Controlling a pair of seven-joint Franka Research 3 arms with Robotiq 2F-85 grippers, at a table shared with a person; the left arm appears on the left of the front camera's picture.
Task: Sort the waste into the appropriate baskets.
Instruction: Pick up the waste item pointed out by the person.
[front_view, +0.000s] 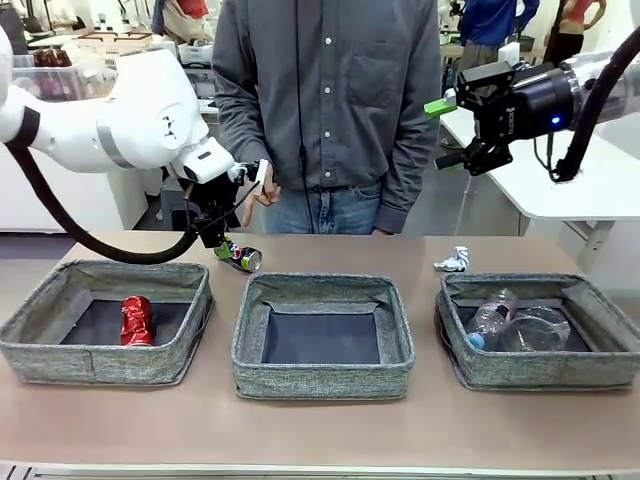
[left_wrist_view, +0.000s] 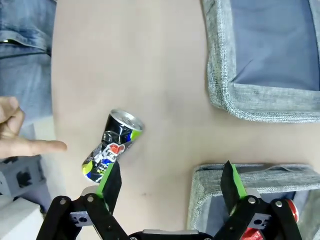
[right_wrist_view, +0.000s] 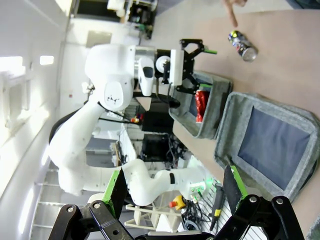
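Left claw (front_view: 221, 243) is hanging open low over the surface (front_view: 320, 440), jaws spread wide and gripping nothing. The dark blue soda can (left_wrist_view: 112, 145) is lying on its side just ahead of one green finger, off-centre from the gap, so the claw appears to be lining up a pick. A person's hand (left_wrist_view: 22, 140) is pointing at the can, seemingly marking it as next. Right claw (front_view: 442, 132) is waiting open and empty, raised well clear. The crushed red can (front_view: 137, 320) is sitting in the basket (front_view: 100, 362) beside the left claw, while the crumpled wrapper (front_view: 453, 261) is lying unsorted below the right claw
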